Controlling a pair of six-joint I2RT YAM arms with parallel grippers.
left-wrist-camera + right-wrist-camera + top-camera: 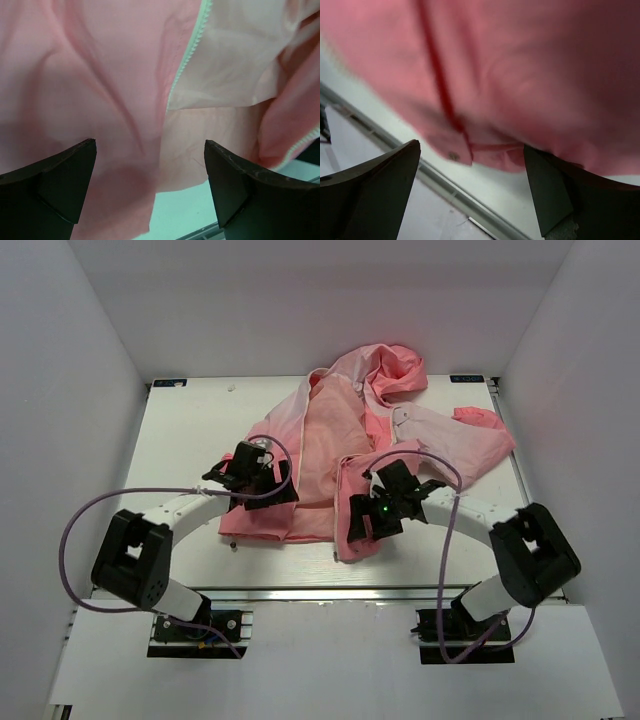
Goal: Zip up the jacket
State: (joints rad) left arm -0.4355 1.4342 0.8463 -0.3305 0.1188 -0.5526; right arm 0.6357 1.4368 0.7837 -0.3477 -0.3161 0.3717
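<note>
Jacket, unzipped, on surface; zipper ahead of left end effector, hem ahead of right end effector, both spread wide, empty.

The overhead view is bright, even and sharp. Light falls from above, the white tabletop and walls bounce it back, and only soft, short shadows edge the jacket toward 6 o'clock. In the left wrist view the fabric is gently lit and the white zipper slightly soft. The fingers of the left tool, at 7 and 5 o'clock, are near-black. The right wrist view is heavily blurred, the cloth out of focus and saturated, the right tool dark and soft-edged.
</note>
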